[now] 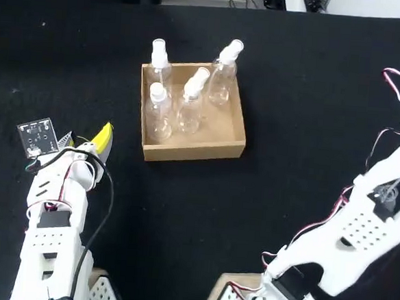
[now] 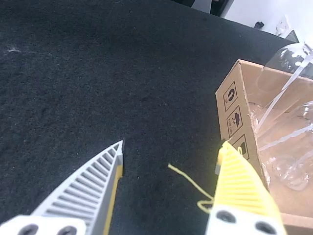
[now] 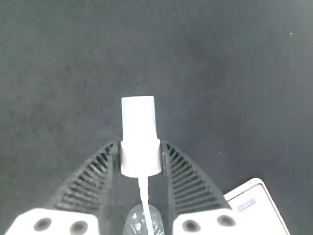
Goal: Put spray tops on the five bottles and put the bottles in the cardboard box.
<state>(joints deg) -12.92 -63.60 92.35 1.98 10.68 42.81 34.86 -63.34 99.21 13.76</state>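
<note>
Four bottles [image 1: 159, 113]: capped and standing in the cardboard box [image 1: 193, 151], upper middle of the high view. The box's lower right corner looks bare.
Fifth bottle [image 3: 142, 221]: below your right arm, at the right edge of the high view, well apart from the box.
Right gripper [image 3: 140, 149]: jaws closed snugly on the collar of a spray top [image 3: 139, 117]. Its tube hangs bare between the finger roots, not in the bottle's mouth. The top is not seated yet, so do that first.
Long axis: top and tube lie in line with the fingers, nozzle end away from the wrist, tube pointing back toward it.
Left gripper [image 2: 173, 143]: jaws wide apart, holding nothing, over the bare table [image 1: 293, 95] at the lower left of the high view, near the box's left wall.
Nearer arm: your left is closer to the box, but your right carries the load.
Bearing: from the right jaws the box lies up and to the left in the high view, across open table.
Next move, as I judge it: fit the top to the bottle, then carry it toward that bare corner and stand it upright before letting go, keeping clear of the tilted tops.
</note>
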